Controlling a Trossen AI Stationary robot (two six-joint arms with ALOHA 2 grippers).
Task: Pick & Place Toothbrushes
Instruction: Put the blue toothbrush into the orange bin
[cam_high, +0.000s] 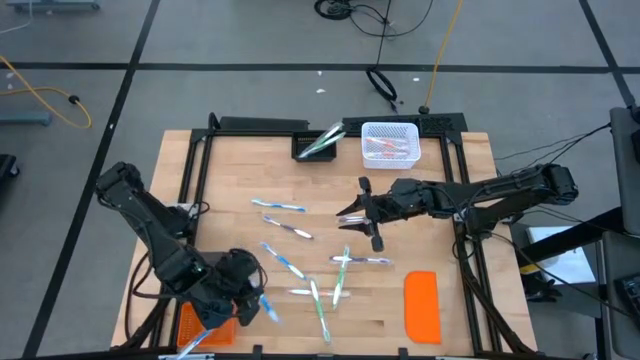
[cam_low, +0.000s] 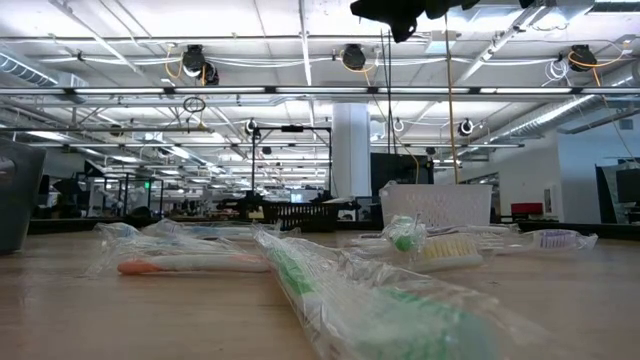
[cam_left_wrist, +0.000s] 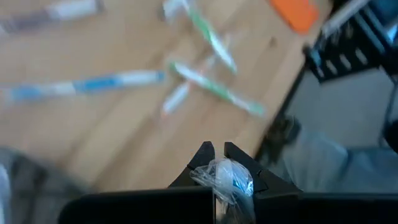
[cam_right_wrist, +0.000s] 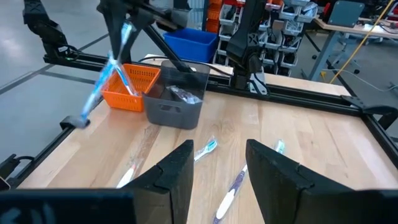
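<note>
Left end effector (cam_high: 262, 303) clamped on wrapped toothbrush (cam_high: 268, 308); right end effector (cam_high: 352, 215) open, empty.

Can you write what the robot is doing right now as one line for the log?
left gripper: shut on wrapped toothbrush, near orange basket | right gripper: open, empty, above table middle | loose toothbrushes: on table

Grey floor (cam_high: 250, 30) marked with dark lines surrounds the wooden worktop (cam_high: 230, 180); a yellow cable (cam_high: 50, 90) and black cables (cam_high: 375, 15) lie on it. Beyond: white ceiling trusses (cam_low: 300, 90), hanging lamps (cam_low: 352, 57), a white column (cam_low: 350, 150), blue bin (cam_right_wrist: 189, 42)
</note>
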